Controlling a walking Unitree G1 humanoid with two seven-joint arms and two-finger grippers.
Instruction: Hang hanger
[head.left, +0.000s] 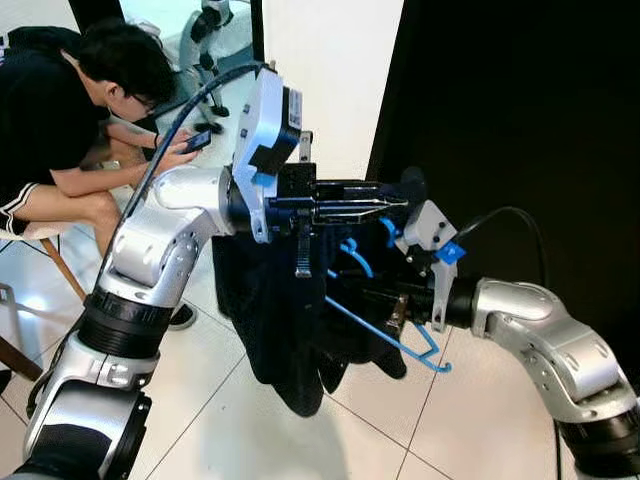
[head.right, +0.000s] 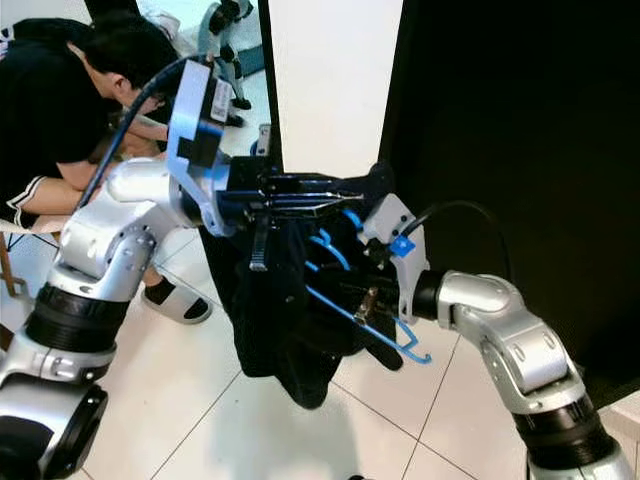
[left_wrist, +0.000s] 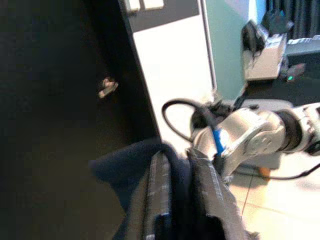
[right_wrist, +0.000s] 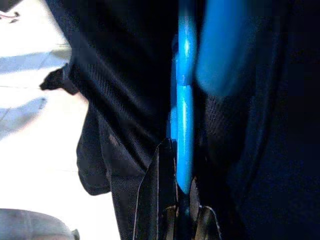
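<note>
Hanger: a blue hanger is held between the two arms, in front of a dark wardrobe panel, with a dark garment draped over it and hanging toward the tiled floor.
Left gripper: the left gripper is stretched forward at the top of the bundle; in the left wrist view its fingers are set narrow, with dark cloth pinched between them.
Right gripper: the right gripper is brought in from the right, lower down; in the right wrist view its fingers are closed on the blue bar of the hanger.
Hook: a blue curved piece is seen just above the right gripper; whether it is the hanger's hook cannot be told for certain, as cloth hides much of it.
Step in hand: the hanger is judged to be on its way to a rail inside the wardrobe; no rail is made out in the darkness.
Doing it well: the bar should be kept level, the hook turned toward the rail, and the cloth released only once the hook is seated, so the garment is not dragged off.
Bystander: a person is seated at the left, bent over a phone.
Writing: no brand or label is legible; a small sticker on the left wrist housing is too small to be read.
</note>
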